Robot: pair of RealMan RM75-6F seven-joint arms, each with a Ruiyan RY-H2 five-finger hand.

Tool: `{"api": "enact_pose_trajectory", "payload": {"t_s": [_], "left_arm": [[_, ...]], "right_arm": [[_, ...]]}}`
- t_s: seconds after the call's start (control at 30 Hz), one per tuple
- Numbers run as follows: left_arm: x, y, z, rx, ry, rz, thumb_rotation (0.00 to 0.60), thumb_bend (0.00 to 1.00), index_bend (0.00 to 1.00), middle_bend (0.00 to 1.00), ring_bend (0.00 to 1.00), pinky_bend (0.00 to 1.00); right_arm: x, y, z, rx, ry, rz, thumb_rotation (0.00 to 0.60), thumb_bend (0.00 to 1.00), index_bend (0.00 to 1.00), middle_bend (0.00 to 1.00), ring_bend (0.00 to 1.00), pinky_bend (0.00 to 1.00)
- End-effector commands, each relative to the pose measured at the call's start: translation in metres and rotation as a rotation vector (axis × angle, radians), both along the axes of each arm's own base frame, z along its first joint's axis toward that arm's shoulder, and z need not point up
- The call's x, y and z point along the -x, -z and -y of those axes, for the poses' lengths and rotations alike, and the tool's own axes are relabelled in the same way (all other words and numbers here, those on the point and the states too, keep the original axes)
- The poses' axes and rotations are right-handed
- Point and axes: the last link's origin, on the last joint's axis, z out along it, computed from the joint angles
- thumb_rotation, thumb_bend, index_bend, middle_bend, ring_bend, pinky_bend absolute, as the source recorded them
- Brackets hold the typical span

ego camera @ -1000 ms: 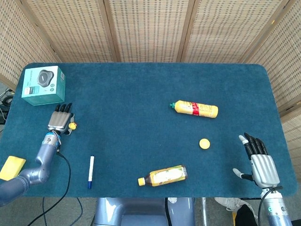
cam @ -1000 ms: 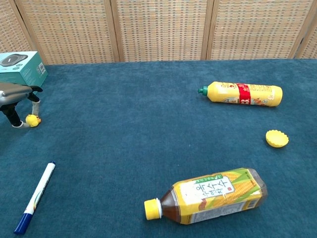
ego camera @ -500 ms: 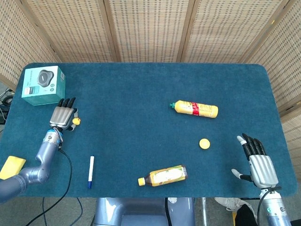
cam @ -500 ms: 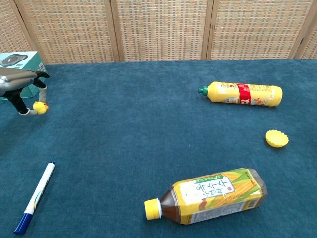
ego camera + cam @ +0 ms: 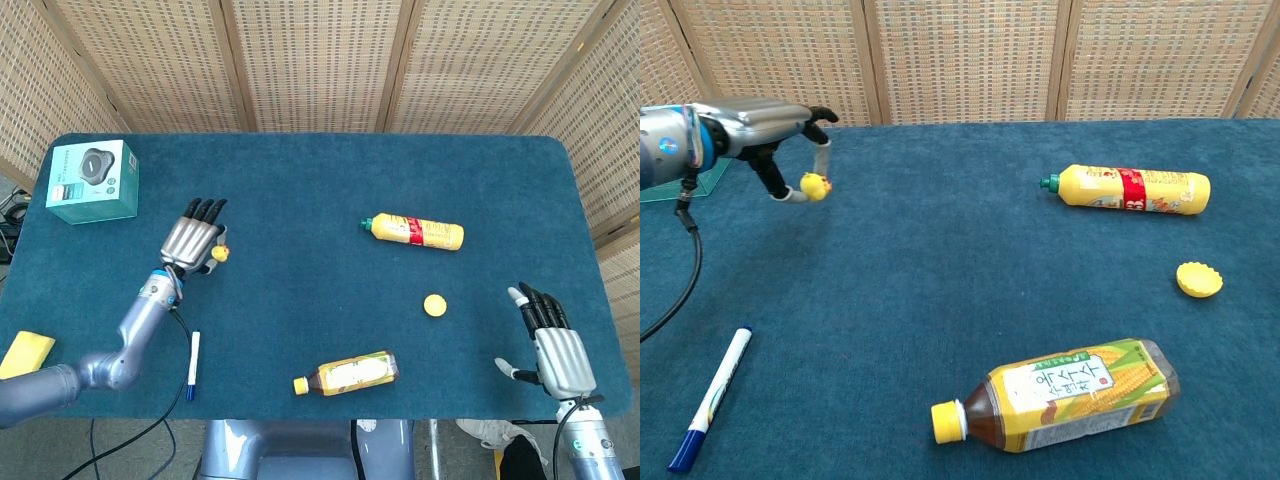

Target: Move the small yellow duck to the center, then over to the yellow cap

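My left hand pinches the small yellow duck between thumb and a finger, lifted above the blue table at its left side. The yellow cap lies flat on the table at the right, far from the duck. Near the table's front right corner my right hand hovers with fingers spread, holding nothing; the chest view does not show it.
A teal box stands at the back left. A blue-capped marker lies at the front left. One yellow bottle lies behind the cap, a corn-tea bottle in front of it. A yellow sponge sits at the left edge.
My left hand has lifted the duck off the table and carried it to the right, away from the teal box. The right hand has not moved.
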Motion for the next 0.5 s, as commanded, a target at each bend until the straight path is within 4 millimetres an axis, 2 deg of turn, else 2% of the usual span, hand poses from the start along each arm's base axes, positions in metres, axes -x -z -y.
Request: {"api": "enact_pose_trajectory", "payload": {"t_s": [0.03, 0.1, 0.27, 0.5], "left_arm": [[-0.033, 0.018, 0.002, 0.030, 0.049, 0.010, 0.600, 0.30, 0.50, 0.00, 0.00, 0.00], [-0.051, 0.031, 0.004, 0.049, 0.076, 0.005, 0.600, 0.30, 0.49, 0.00, 0.00, 0.00], [-0.080, 0.057, 0.006, 0.087, 0.123, -0.020, 0.600, 0.30, 0.49, 0.00, 0.00, 0.00], [-0.107, 0.094, 0.010, 0.142, 0.160, -0.049, 0.600, 0.30, 0.49, 0.00, 0.00, 0.00]], "right_arm": [[0.002, -0.001, 0.001, -0.001, 0.005, 0.005, 0.600, 0.08, 0.05, 0.00, 0.00, 0.00], [0.005, -0.002, 0.004, -0.002, 0.019, 0.009, 0.600, 0.08, 0.05, 0.00, 0.00, 0.00], [0.011, -0.005, 0.009, 0.004, 0.046, 0.026, 0.600, 0.08, 0.05, 0.00, 0.00, 0.00], [0.018, -0.007, 0.013, 0.005, 0.072, 0.036, 0.600, 0.08, 0.05, 0.00, 0.00, 0.00]]}}
